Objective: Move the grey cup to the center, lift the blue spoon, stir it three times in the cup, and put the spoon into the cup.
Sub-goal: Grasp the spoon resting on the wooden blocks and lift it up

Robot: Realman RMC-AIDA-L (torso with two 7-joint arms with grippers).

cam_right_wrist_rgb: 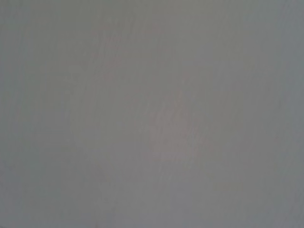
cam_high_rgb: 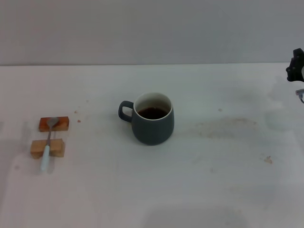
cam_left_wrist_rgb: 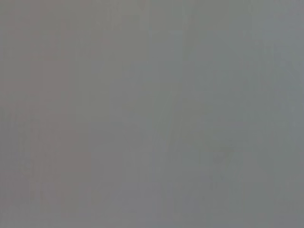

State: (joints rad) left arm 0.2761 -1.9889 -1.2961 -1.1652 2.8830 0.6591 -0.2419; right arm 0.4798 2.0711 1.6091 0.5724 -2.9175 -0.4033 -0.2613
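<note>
The grey cup (cam_high_rgb: 152, 118) stands upright near the middle of the white desk (cam_high_rgb: 213, 180), its handle turned toward the left edge and dark liquid inside. The blue spoon (cam_high_rgb: 48, 142) lies well apart from it, near the left edge, resting across two small wooden blocks (cam_high_rgb: 53, 124). The right gripper (cam_high_rgb: 296, 66) shows only partly at the right edge near the far side; whether its jaws are released or clenched cannot be told. Both wrist views show only a blank grey surface.

Cup (cam_high_rgb: 152, 124): dark slate-grey outside, white inside, dark brown liquid. Spoon (cam_high_rgb: 48, 141): grey metal bowl, pale blue-white handle. Two blocks (cam_high_rgb: 47, 148): light tan wood, the far one more orange-brown. Table (cam_high_rgb: 213, 180): white, faint brownish smudges and specks. Wall grey.
</note>
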